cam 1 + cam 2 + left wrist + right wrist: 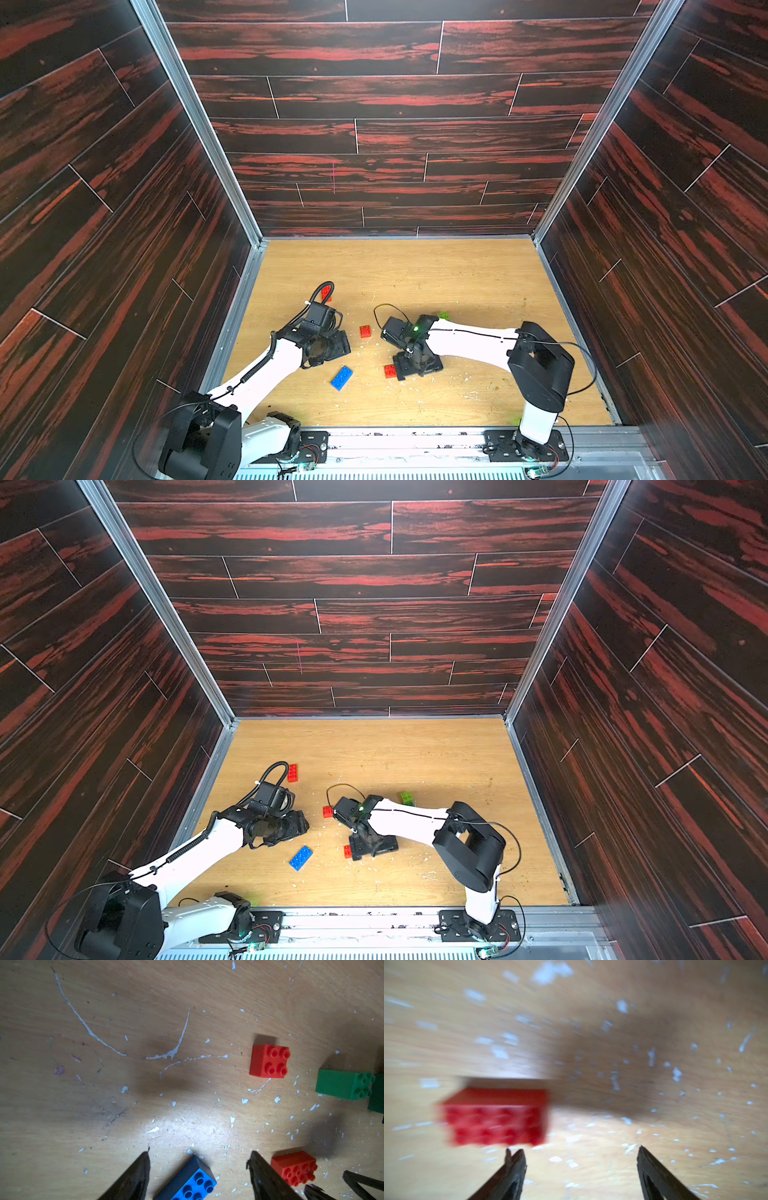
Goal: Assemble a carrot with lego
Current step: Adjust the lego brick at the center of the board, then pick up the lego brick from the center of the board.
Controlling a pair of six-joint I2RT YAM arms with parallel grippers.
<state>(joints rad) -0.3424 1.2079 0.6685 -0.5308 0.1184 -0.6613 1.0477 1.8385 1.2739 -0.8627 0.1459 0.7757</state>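
As the lego (365, 331) lies unjoined on the worktop (457, 282), picking is probably the step: the oblong red brick (494, 1115) sits just beside the open, empty right claw (579, 1150). The left claw (199, 1153), near the blue brick, is also open and empty; next, centre over the red brick, then close.

Right wrist view is motion-smeared beyond the right gripper (577, 1150): near red brick (494, 1118) shows no clear studs, floor flecks are streaks. Left wrist view: blue brick (191, 1182) cut by the frame edge; dark green piece (377, 1095) clipped at the edge, shape unreadable; a finger (266, 1180) of the left gripper (199, 1152) overlaps the near red brick. In a top view lime brick (444, 316) sits mostly behind the right arm (469, 336), far red brick (326, 293) partly behind a cable (325, 284).
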